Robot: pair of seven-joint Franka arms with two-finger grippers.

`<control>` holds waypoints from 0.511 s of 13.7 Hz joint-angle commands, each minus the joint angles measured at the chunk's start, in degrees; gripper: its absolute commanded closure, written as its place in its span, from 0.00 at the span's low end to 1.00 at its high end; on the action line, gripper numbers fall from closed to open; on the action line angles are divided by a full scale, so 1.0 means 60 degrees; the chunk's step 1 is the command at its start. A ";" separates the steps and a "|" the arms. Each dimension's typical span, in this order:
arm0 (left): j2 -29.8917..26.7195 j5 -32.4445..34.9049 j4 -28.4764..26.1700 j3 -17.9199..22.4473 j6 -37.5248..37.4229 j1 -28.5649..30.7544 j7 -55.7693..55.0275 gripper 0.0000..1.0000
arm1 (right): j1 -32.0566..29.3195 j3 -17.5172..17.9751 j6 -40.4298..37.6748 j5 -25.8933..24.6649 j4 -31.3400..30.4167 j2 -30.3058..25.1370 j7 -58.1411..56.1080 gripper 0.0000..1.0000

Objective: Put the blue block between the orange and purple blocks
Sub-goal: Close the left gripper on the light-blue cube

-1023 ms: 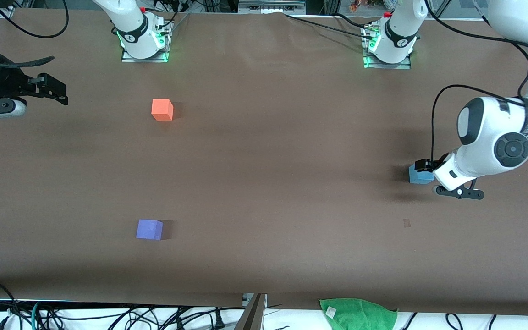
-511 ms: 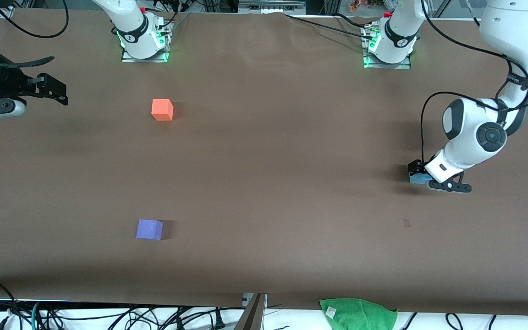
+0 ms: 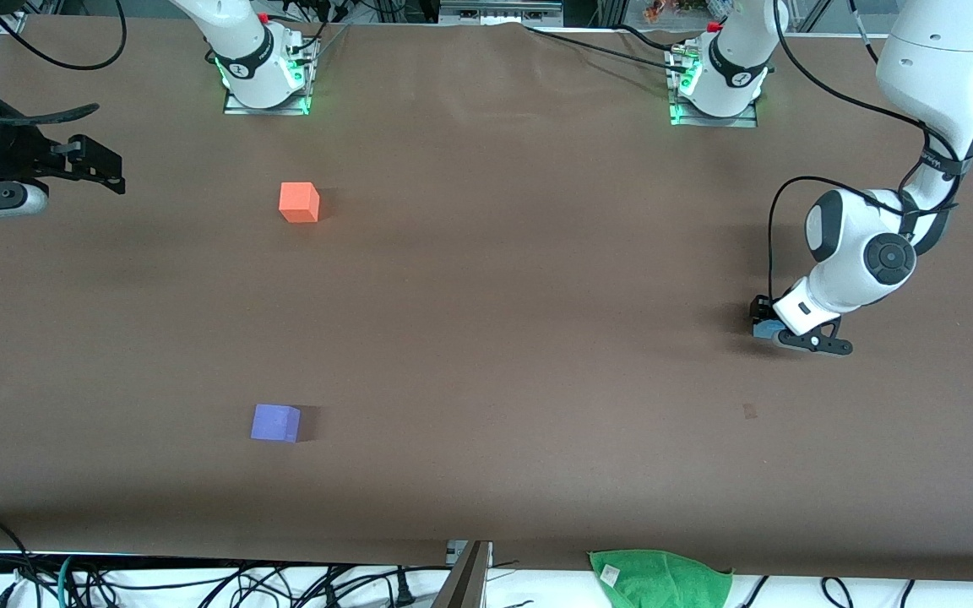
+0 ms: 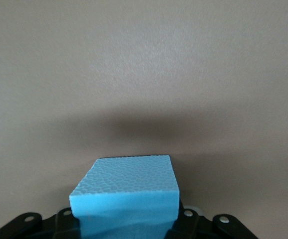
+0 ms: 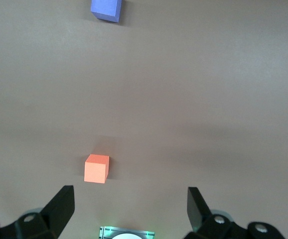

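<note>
The blue block rests on the table near the left arm's end. My left gripper is down on it and closing on its sides; in the left wrist view the blue block fills the space between the jaws. The orange block lies toward the right arm's end, nearer the bases. The purple block lies nearer the front camera than the orange one. My right gripper waits open and empty at the right arm's end. The right wrist view shows the orange block and the purple block.
A green cloth lies off the table's front edge among cables. The two base plates stand along the table's back edge. A small dark mark is on the table near the blue block.
My left arm has drawn in and lowered over the blue block, which now shows only as a sliver under the gripper. The right arm and the other blocks have not moved.
</note>
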 commanded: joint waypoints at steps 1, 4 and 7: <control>-0.0641 0.0289 0.0362 -0.0361 -0.1153 -0.0041 0.0024 0.91 | -0.0096 0.0006 -0.0012 0.0179 0.0160 0.0069 -0.0070 0.00; -0.0716 0.0187 0.2173 -0.1355 -0.4063 -0.0055 -0.0340 0.90 | -0.0096 0.0006 -0.0012 0.0179 0.0160 0.0069 -0.0070 0.00; -0.0614 0.0128 0.3949 -0.2920 -0.6631 -0.0230 -0.1977 0.92 | -0.0096 0.0006 -0.0012 0.0179 0.0160 0.0069 -0.0070 0.00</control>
